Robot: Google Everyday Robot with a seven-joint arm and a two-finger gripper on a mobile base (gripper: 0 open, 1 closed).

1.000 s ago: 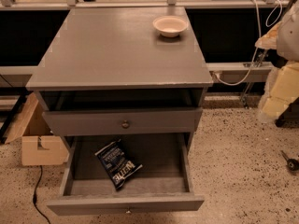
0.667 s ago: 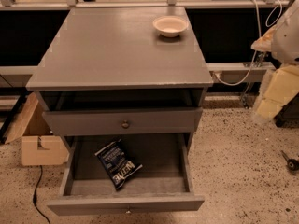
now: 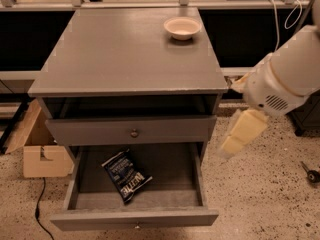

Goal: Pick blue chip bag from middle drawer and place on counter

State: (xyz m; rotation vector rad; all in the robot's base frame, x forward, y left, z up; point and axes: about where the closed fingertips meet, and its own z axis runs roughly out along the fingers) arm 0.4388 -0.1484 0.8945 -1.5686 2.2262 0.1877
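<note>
The blue chip bag [image 3: 127, 175] lies flat in the open middle drawer [image 3: 135, 218], left of its centre, with white lettering facing up. The grey drawer above it [image 3: 131, 130] is shut. The counter [image 3: 120, 54] is the grey top of the cabinet. My gripper [image 3: 241, 134], pale yellow, hangs from the white arm [image 3: 282, 81] just right of the cabinet, at about the height of the upper drawer. It is above and to the right of the bag and apart from it, and it holds nothing that I can see.
A white bowl [image 3: 182, 27] stands on the counter at the back right. A cardboard box [image 3: 40, 149] sits on the floor left of the cabinet, with a black cable [image 3: 39, 214] beside it. A small dark object [image 3: 311, 174] lies on the floor at the right.
The arm has swung left and down from the right edge, bringing the gripper close to the cabinet's right side. The bag and the drawers have not moved.
</note>
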